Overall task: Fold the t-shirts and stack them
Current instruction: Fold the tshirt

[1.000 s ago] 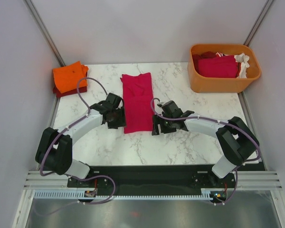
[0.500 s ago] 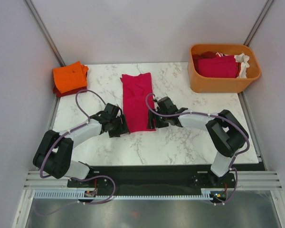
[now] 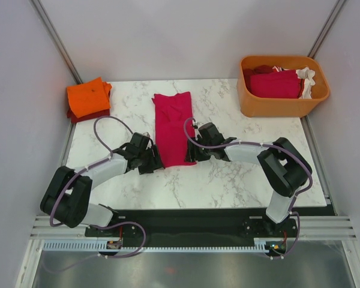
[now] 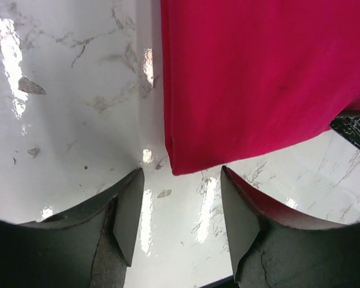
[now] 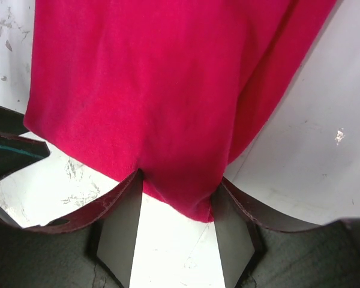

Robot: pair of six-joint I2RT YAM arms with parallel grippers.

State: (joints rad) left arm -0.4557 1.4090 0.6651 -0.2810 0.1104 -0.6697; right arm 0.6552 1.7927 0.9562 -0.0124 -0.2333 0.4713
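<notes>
A crimson-pink t-shirt (image 3: 173, 126) lies folded into a long strip in the middle of the marble table. My left gripper (image 3: 158, 163) is low at its near left corner. In the left wrist view the gripper (image 4: 180, 180) is open and the shirt's corner (image 4: 186, 162) lies just ahead of the fingertips, not between them. My right gripper (image 3: 189, 155) is at the near right corner. In the right wrist view it (image 5: 179, 180) is open, with the shirt's hem (image 5: 180, 192) bunched between both fingers. A folded orange t-shirt (image 3: 88, 97) lies on a dark red one (image 3: 84, 116) at the back left.
An orange plastic tub (image 3: 282, 107) stands at the back right, holding crimson cloth (image 3: 275, 84) and white cloth (image 3: 307, 81). Grey walls enclose the table on three sides. Bare marble (image 3: 246, 180) shows near the front right.
Both grippers have dropped in toward the strip's near corners. The right one has slid left until the hem sits between its fingers. The left one has moved nearer the corner.
</notes>
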